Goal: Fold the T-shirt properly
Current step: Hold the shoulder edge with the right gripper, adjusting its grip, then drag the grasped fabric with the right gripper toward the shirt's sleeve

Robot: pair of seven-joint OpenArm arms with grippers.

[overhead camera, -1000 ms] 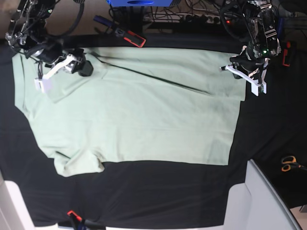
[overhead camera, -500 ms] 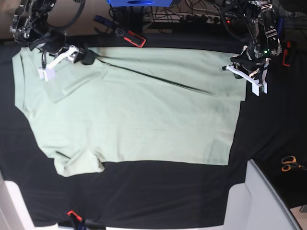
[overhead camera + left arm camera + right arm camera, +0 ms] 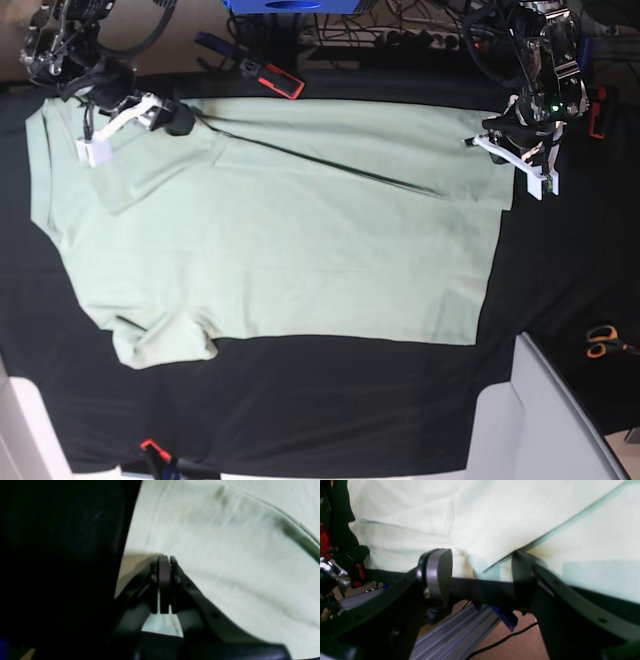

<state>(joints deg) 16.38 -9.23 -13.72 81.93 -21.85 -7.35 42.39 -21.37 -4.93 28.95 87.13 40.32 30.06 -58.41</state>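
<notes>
the left gripper [image 3: 163, 565] has its jaws pressed together over the t-shirt [image 3: 280, 230], whether pinching cloth i cannot tell. the right gripper [image 3: 480, 566] stands wide apart at the shirt's 10 o'clock corner, holding nothing. the soft mint cotton lies flat, faintly creased, on the black table cloth [image 3: 330, 410].

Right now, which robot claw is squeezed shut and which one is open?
The left gripper, at the T-shirt's hem corner, is squeezed shut, its pads pressed together. The right gripper, by the sleeve end, is open with a wide gap.
</notes>
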